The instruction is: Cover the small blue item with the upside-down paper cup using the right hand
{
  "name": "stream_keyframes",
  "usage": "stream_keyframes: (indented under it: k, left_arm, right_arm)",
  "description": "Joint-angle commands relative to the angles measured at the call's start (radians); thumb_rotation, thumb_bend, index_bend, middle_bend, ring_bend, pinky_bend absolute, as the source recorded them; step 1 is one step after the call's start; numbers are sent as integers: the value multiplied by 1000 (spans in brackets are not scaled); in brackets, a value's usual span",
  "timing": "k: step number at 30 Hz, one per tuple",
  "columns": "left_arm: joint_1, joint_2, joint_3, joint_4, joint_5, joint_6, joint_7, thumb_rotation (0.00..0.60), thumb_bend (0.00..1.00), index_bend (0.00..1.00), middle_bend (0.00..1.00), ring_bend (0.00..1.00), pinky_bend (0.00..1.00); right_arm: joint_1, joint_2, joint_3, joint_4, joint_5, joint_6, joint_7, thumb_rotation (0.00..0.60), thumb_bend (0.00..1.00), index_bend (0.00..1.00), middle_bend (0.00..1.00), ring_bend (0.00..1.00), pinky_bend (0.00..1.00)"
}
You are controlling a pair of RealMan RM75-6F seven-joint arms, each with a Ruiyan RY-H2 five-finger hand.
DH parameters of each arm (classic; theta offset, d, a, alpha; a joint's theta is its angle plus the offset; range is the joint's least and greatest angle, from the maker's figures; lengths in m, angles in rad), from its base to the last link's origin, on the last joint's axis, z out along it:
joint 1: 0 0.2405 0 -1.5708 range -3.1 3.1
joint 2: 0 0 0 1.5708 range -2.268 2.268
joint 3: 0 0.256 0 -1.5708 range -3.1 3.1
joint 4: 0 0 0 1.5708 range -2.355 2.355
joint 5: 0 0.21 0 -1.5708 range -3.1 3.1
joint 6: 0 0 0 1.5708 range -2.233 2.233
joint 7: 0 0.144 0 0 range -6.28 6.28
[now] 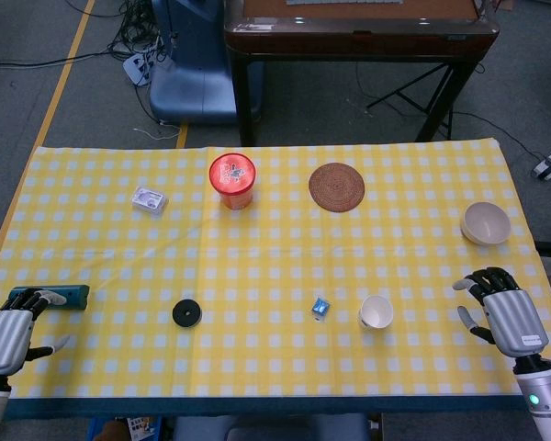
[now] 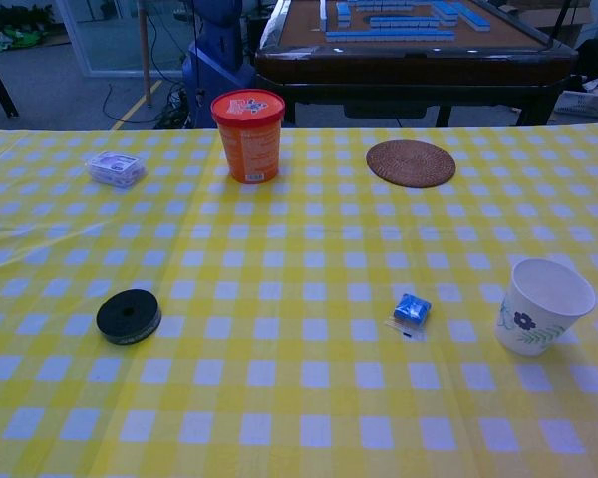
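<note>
A small blue wrapped item point(image 1: 320, 307) point(image 2: 411, 310) lies on the yellow checked cloth near the front centre. To its right stands a white paper cup point(image 1: 376, 312) point(image 2: 541, 306) with a flower print, mouth up. My right hand point(image 1: 500, 308) hovers at the table's front right corner, well right of the cup, fingers spread and holding nothing. My left hand point(image 1: 9, 333) is at the front left corner, fingers apart and holding nothing. Neither hand shows in the chest view.
A black round disc point(image 1: 186, 313) point(image 2: 129, 316) lies front left. An orange tub with a red lid point(image 1: 232, 180) point(image 2: 248, 134), a small clear packet point(image 1: 149, 198) point(image 2: 115, 168), a woven coaster point(image 1: 336, 186) point(image 2: 411, 163) and a beige bowl point(image 1: 485, 222) sit further back. A blue bar point(image 1: 55, 296) lies by my left hand.
</note>
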Motion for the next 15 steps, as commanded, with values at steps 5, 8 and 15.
stream_keyframes:
  k: [5,8,15]
  left_arm:
    - [-5,-12,2,7,-1,-9,11,600,102,463,366,232,298]
    - [-8,-11,3,5,0,-13,10,600,102,463,366,233,298]
    - [-7,1,2,-4,-6,-13,0,600,102,464,366,235,298]
  right_arm:
    - [-2,-8,-4,2,-4,2,-32,600,362,392,396,261,196]
    - [-2,-1,-12,-6,-10,-2,-23,600,350,393,396,261,246]
    - [28,16,-10,-6,4,-62,-16,600,136,393,413,354,661]
